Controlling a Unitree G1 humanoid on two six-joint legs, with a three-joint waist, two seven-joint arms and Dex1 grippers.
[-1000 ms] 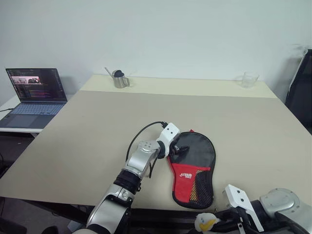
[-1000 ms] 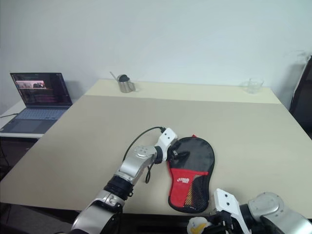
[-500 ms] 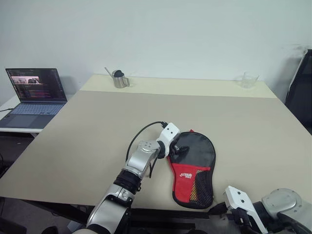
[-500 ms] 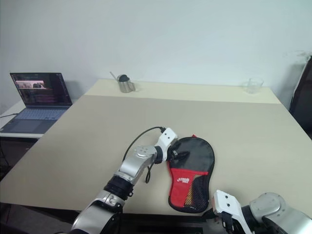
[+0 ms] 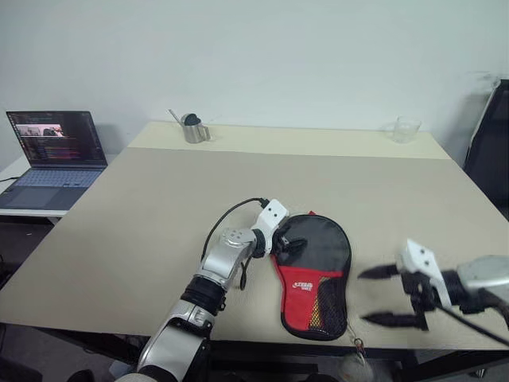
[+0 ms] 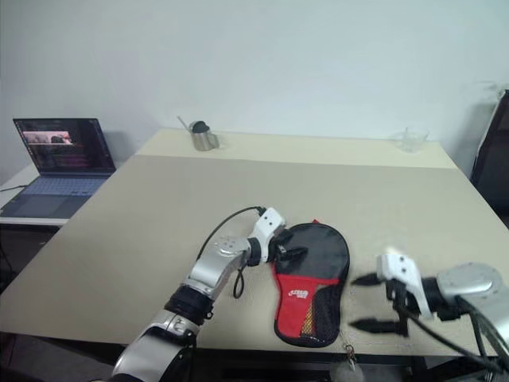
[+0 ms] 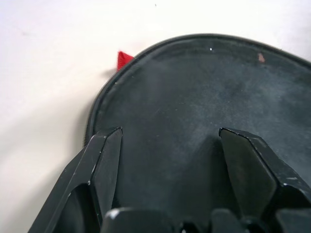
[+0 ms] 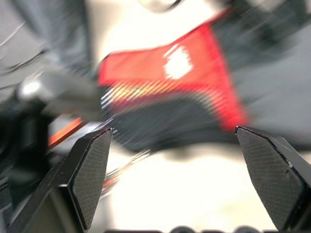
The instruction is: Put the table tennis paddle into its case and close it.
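The case [image 5: 316, 274], black with a red part and a mesh panel, lies flat on the table [image 5: 143, 215] near its front edge. The table tennis paddle is hidden. My left gripper [image 5: 293, 244] rests on the case's upper left rim, its fingers [image 7: 104, 160] open and spread over the black face [image 7: 194, 97]. Hovering to the right of the case's narrow end, my right gripper [image 5: 363, 297] is wide open with nothing between its fingers [image 8: 92, 165]. The red part with the white logo [image 8: 177, 63] lies ahead of it.
An open laptop [image 5: 52, 155] sits on a side table at the left. A metal cup [image 5: 193, 129] and a clear glass [image 5: 406, 130] stand at the table's far edge. A black chair [image 5: 489, 151] is at the right.
My right gripper has come up from below the table's front edge, where it was beside a white-yellow charm, to beside the case, and has opened wide. The left arm has stayed put.
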